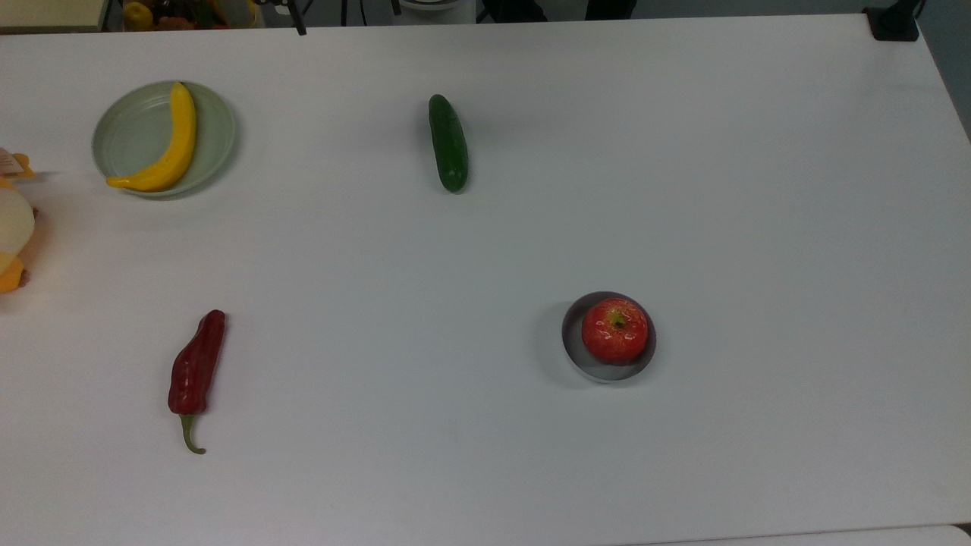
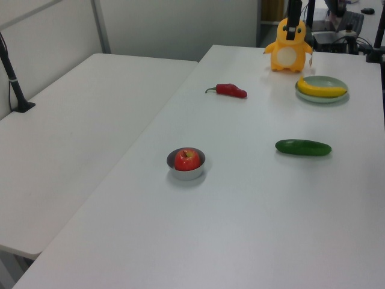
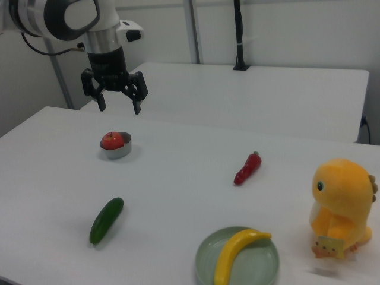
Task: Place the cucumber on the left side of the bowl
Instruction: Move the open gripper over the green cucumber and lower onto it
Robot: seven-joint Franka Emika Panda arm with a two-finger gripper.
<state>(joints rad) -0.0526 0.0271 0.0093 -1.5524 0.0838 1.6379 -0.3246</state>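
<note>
Right, nothing is gripped yet. In the right view your two-finger black pincer [image 3: 116, 98] hangs in the air, above the desk [image 1: 683, 189] and higher in frame than the small round grey bowl [image 3: 117, 150]. Its fingers are spread wide with nothing between them, which fits a pre-grasp pose.

Taking the grey bowl [image 1: 607, 337] as landmark:
- A red apple [image 1: 615, 330] sits inside it and fills most of it, so there is no room in the bowl. That matches the task, which wants the target beside it, not inside.
- The smooth dark green cucumber [image 1: 447, 142] lies flat on the desk, well apart from the bowl, up and toward the top view's left. It touches nothing else, so approach from above looks open.
- The dark red chili pepper with green stem [image 1: 195, 371] is far off toward the top view's left, well apart.
- The yellow banana [image 1: 165, 144] rests on the pale green plate [image 1: 216, 125], farther from the bowl than the cucumber.
- The orange plush toy [image 2: 289, 47] is farthest away in the left view.

My read: the bare desk just beside the bowl, on the top view's left, is the drop spot. You'll want to close across the cucumber's short axis near its middle, since the round body could roll or tip if held near an end.
</note>
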